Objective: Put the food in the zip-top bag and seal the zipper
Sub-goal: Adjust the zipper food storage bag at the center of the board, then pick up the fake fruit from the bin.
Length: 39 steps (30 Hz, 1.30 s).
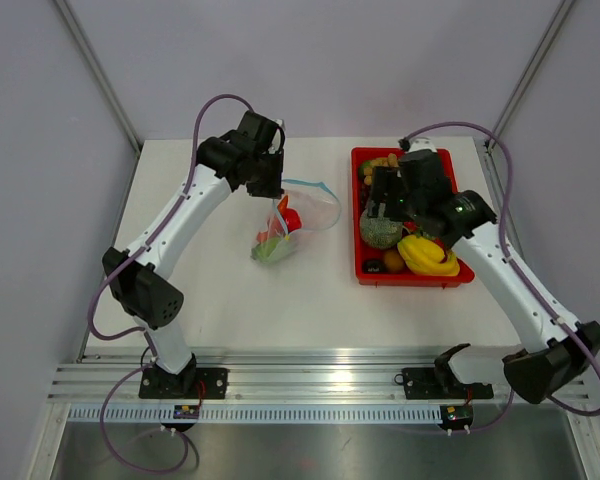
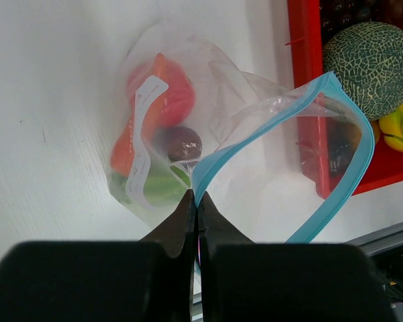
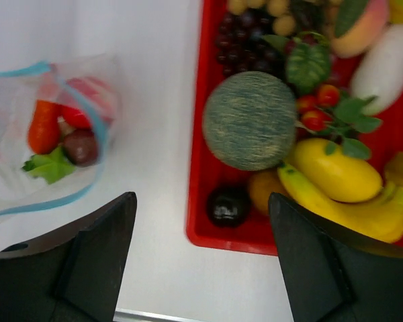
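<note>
Top external view: the left arm rises from its base at the near edge of the worktop [image 1: 210, 300]. Its elbow is folded back toward the left edge, and its forearm reaches in toward the far middle. The left gripper [image 1: 270, 192] points down at the mouth of the zip-top bag [image 1: 305, 215], which lies near the worktop's centre, a little toward the far edge. In the left wrist view the jaws are pressed together, pinching the zipper [image 2: 328, 80] at one end of the mouth. From the pinch the teal strip loops wide open. Inside the bag lie a red fruit [image 2: 171, 90], a carrot [image 3: 43, 124], a dark round piece [image 2: 178, 142] and leafy greens [image 2: 151, 191].

The right arm stretches from the near right corner diagonally toward the far edge, with its wrist bent down over the red tray [image 1: 415, 280] by the right edge. The right gripper [image 3: 201, 201] hovers above the tray's left rim, jaws spread wide with nothing between them. In the tray the green melon [image 3: 248, 121] sits near the yellow bananas [image 3: 366, 213].
</note>
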Each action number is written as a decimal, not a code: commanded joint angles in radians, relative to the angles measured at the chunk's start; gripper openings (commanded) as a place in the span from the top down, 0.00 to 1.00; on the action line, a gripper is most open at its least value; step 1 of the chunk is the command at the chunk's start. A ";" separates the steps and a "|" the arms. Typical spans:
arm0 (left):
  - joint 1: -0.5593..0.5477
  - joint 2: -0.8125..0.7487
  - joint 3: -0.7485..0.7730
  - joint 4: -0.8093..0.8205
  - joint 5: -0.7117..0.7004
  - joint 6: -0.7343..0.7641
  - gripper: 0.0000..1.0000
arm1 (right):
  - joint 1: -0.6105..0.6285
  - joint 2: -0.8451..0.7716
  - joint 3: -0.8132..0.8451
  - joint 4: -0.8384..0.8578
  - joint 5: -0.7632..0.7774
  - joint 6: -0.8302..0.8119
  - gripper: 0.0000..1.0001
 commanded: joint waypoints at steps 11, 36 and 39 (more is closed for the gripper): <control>-0.005 0.008 0.022 0.027 0.000 0.020 1.00 | -0.206 -0.069 -0.306 0.063 -0.007 -0.405 0.20; -0.016 -0.016 -0.038 0.061 0.040 0.013 1.00 | -0.284 0.157 -0.407 0.203 -0.148 -0.577 0.32; -0.016 -0.018 -0.039 0.062 0.043 0.013 1.00 | -0.284 0.166 -0.427 0.203 -0.151 -0.556 0.35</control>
